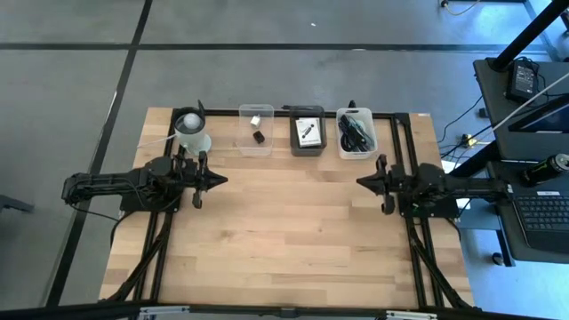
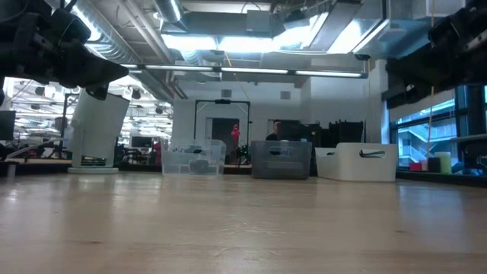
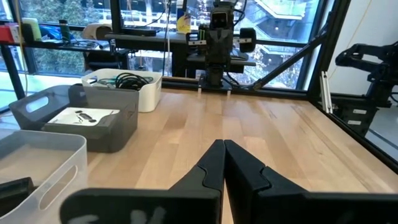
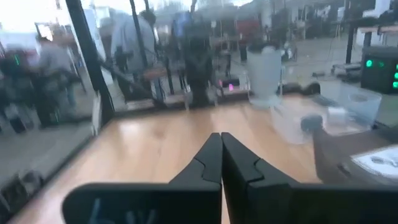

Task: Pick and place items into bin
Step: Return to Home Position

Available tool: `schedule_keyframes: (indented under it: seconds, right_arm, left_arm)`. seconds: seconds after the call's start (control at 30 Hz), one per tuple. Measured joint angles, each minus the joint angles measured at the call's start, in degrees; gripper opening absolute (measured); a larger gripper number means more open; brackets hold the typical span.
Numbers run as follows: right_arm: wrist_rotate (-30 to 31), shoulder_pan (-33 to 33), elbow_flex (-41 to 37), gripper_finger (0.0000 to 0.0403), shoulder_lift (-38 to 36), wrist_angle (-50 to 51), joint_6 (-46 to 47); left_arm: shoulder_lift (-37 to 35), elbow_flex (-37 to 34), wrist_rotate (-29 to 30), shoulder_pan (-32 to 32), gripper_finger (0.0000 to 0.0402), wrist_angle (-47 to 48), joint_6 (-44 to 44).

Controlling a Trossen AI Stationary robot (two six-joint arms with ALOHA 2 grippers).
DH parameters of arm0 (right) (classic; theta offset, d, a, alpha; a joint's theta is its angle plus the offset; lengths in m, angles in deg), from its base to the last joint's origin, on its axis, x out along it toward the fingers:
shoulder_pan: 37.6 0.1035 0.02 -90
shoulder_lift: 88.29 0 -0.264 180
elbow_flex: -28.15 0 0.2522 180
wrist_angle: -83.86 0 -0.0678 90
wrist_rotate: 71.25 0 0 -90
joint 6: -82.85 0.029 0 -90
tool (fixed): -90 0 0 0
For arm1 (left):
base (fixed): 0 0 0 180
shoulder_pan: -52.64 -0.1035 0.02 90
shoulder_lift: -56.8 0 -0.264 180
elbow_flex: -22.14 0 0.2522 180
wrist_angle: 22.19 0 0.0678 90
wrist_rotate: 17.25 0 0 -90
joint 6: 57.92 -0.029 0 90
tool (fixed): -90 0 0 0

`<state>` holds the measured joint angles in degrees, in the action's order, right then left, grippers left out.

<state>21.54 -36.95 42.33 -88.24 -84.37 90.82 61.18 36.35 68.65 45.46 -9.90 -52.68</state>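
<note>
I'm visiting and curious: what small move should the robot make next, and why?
Probably just hold both arms at rest: the left gripper and right gripper are shut, holding nothing, and items lie in the clear plastic bin, dark grey bin and white bin.

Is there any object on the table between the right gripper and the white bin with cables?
Nothing visible stands in the way. Only bare wooden table lies between the shut right gripper and the white bin, which holds black cables. The left gripper waits shut at the other side.
</note>
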Motion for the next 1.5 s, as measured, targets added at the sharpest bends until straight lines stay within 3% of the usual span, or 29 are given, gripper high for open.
schedule_keyframes:
  seconds: [0.47,1.5]
  right_arm:
    - [-2.0,-0.02,-0.02,0.0027,0.26,0.61,-2.2]
    - [-2.0,-0.04,-0.02,0.0022,0.26,0.55,-2.19]
  left_arm:
    - [0.0,0.0,0.01,0.01,0.0004,0.0,0.0]
    - [0.0,0.0,0.02,0.02,0.0004,0.0,0.0]
